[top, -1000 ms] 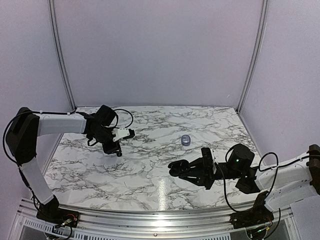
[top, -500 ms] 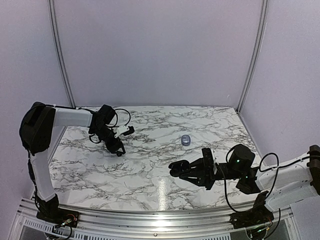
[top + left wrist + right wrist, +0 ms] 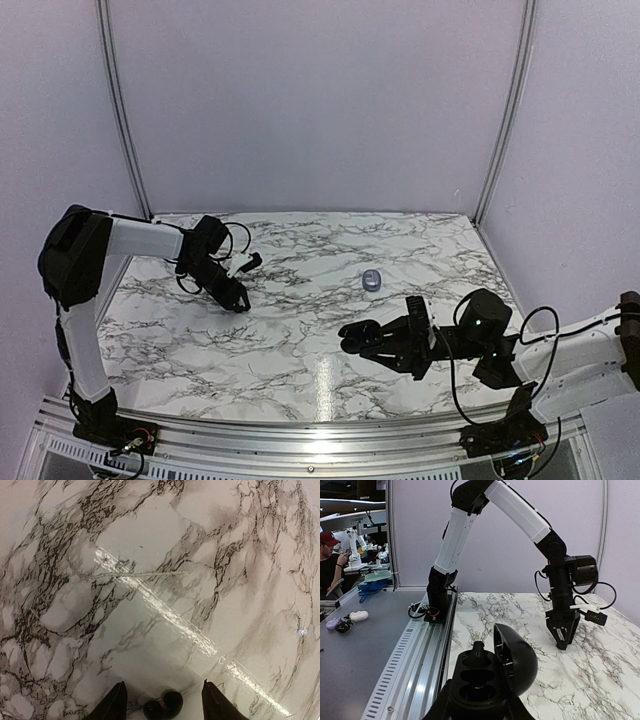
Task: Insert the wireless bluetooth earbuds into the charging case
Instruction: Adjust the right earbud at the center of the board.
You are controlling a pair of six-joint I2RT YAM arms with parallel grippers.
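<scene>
Since a second ago the left gripper has come down a little toward the table and turned, while the right arm has hardly shifted. The left fingers point down at the marble top and stand apart. Two glossy black earbuds lie on the table between them, touching each other, with a gap to either finger. From above, the left wrist hides these buds; they sit in the far left part of the table. The right fingers are clamped on the black case, held well above the table near the front edge, right of centre. Its lid stands open and two round wells face up, both looking empty, though the lower one is dark. A small grey oval thing, probably a second case, lies alone on the table right of centre, between the two arms and well apart from the buds. The black case and the buds are well apart too.
</scene>
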